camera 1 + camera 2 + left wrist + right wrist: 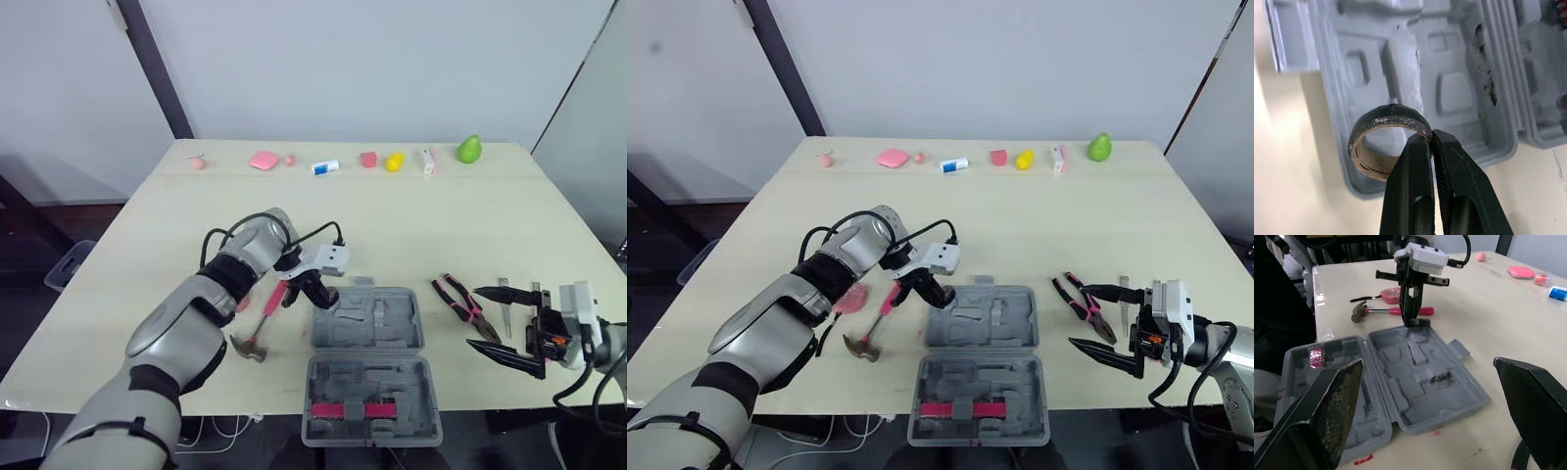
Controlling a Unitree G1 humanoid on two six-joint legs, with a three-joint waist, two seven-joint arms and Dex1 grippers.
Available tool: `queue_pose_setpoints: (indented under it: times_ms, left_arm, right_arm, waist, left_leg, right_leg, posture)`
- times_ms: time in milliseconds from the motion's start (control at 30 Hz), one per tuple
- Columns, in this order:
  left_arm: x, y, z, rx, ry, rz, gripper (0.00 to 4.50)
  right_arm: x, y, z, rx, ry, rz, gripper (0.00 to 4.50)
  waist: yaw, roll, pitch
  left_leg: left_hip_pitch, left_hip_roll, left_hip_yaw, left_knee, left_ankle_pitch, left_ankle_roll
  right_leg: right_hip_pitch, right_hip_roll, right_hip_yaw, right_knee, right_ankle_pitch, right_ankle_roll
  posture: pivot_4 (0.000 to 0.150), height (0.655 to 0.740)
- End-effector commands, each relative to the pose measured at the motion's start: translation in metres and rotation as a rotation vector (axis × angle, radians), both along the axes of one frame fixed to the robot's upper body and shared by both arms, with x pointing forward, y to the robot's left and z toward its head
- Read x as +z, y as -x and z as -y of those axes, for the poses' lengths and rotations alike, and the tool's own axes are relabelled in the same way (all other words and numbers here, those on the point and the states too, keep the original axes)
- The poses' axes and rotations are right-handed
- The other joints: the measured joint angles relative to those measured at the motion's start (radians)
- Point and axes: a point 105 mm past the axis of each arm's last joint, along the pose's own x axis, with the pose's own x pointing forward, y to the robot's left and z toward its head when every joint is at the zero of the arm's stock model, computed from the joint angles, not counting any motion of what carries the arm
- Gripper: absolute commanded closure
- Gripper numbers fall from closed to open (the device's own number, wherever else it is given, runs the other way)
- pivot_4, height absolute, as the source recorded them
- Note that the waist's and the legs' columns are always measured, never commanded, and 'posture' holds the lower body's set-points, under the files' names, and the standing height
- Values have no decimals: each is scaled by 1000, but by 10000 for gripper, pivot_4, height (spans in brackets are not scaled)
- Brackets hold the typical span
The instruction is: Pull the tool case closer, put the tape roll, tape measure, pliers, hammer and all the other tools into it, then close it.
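Left pincer [1431, 139]: I see it pinched on the rim of the tape roll [1390, 113], over the far left corner of the tool case [392, 318];
Right pincer [475, 317]: spread wide, empty, near the table's [441, 215] front right corner;
Case: open, at the front edge;
Pliers [458, 300]: beside my right pincer;
Hammer [260, 323]: left of the case

The pale wooden counter [411, 211] before me carries an open grey plastic tool case [392, 318] near its front edge. Just to my left of the case lies a hammer with a pink handle [874, 328], and beside it a round pink tape measure [850, 300]. To my right lie pliers with pink-and-black grips [460, 304] and a slim metal tool [504, 299]. Along the far edge sit a flat pink piece [264, 161], a white-and-blue tube [325, 167], a red block [368, 159], a yellow lump [394, 162], a small white box [427, 162] and a green pear-shaped piece [469, 150].
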Motion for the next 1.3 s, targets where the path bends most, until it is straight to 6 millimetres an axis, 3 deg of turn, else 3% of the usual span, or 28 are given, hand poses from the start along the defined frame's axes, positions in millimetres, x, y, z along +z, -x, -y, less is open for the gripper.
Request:
queue_pose_setpoints:
  times_ms: [33, 1167, 1300]
  left_arm:
    - [10, -4, 2, -28, 10, 0, 44250]
    - [-3, -14, 5, 41, 78, -31, 44250]
    - [-3, -14, 3, 41, 73, -40, 32126]
  right_arm:
    - [14, 1, 3, 0, 0, 48, 0]
    - [13, -1, 2, -13, 6, 69, 0]
    - [12, -2, 3, -16, 7, 68, 0]
  waist:
    - [1, 0, 0]
    - [1, 0, 0]
    - [1, 0, 0]
  left_leg:
    - [0, 0, 0, 0, 0, 0]
    - [0, -1, -1, 0, 0, 0]
    - [0, -1, -1, 0, 0, 0]
  right_leg:
    - [0, 0, 0, 0, 0, 0]
    - [0, 0, 0, 0, 0, 0]
    - [0, 0, 0, 0, 0, 0]
  posture:
    - [1500, 7400]
    - [1500, 7400]
    - [1500, 7400]
